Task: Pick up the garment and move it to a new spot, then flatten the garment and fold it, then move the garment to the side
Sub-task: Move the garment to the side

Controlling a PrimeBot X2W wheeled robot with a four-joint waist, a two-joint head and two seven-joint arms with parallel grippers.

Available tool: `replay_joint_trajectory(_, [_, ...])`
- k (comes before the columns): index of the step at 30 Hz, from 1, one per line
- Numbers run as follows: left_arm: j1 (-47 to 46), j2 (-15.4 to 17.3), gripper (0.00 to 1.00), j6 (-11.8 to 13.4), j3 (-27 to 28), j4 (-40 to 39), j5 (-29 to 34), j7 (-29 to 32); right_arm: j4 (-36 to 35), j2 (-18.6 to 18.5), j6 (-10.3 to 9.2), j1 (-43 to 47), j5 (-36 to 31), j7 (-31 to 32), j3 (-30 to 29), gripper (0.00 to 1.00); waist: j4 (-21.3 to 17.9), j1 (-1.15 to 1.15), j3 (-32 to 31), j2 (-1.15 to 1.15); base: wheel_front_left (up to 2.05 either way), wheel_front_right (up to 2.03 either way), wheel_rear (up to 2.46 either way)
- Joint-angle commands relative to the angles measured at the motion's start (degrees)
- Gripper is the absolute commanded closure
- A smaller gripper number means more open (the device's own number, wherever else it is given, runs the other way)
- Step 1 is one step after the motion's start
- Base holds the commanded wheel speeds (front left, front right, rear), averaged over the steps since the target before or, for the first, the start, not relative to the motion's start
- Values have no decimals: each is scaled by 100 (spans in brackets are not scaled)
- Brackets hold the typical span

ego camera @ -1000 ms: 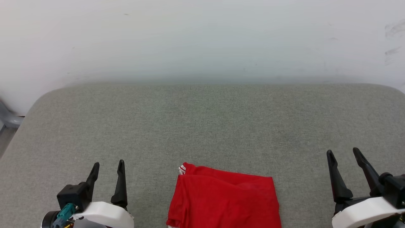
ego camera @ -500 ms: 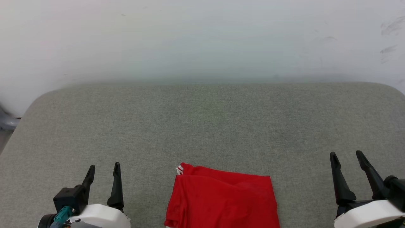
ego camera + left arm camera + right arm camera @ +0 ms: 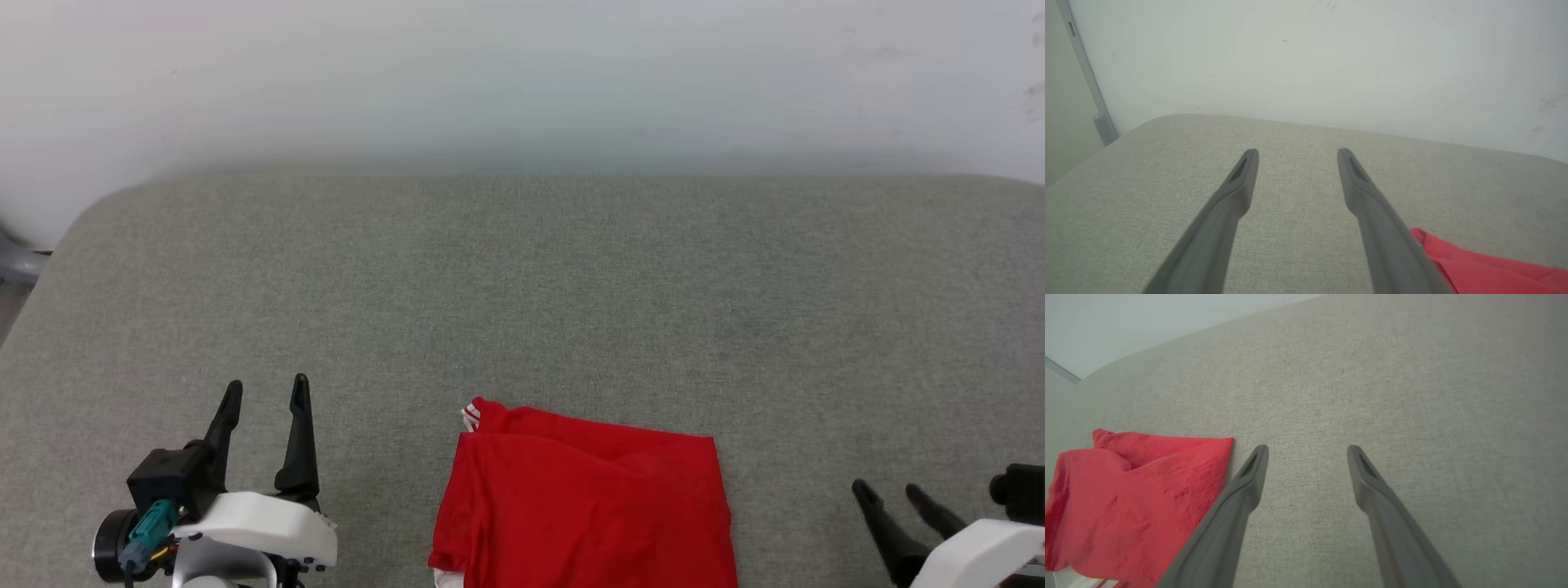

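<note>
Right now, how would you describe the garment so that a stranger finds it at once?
A grey padded surface stands before a pale wall. Near its front edge lies the garment, folded. It alone is bright red, with striped trim at one corner.

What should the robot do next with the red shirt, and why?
Probably ease the right gripper toward the right edge of the garment to pinch it. It lies folded on the grey pad, untouched; the left gripper and right gripper are open, the right one near its corner.
</note>
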Motion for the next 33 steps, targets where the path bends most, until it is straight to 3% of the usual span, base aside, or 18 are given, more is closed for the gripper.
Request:
replay_joint_trajectory(1, [-91,-43,0,-22,20,0,54,-38,42,-38,-5,46,94,116,85,0,82,0,134,0,0,0,0])
replay_joint_trajectory(7, [-328,-238,0,-177,86,-12,196,-33,309,-219,-4,-201,936,945,760,0,291,0,518,0,0,0,0])
replay_joint_trajectory(13, [-476,-426,0,-357,170,55,326,-33,659,-289,-5,-505,1566,1007,1429,0,459,0,781,0,0,0,0])
replay_joint_trajectory(22, [-595,-644,0,-576,340,223,502,-32,1437,-358,-11,-757,1959,1190,2153,0,592,0,1008,0,0,0,0])
replay_joint_trajectory(24, [-614,-680,0,-629,399,263,539,-33,1512,-391,-11,-844,1977,1131,2269,71,594,0,1013,0,0,0,0])
replay_joint_trajectory(25, [-615,-714,0,-647,419,279,563,-33,1535,-406,-11,-874,2002,1091,2313,100,589,0,997,0,0,0,0])
replay_joint_trajectory(33, [-442,-794,0,-792,517,459,702,-33,1339,-709,-9,-1134,1966,707,2492,100,456,0,628,0,0,0,0])
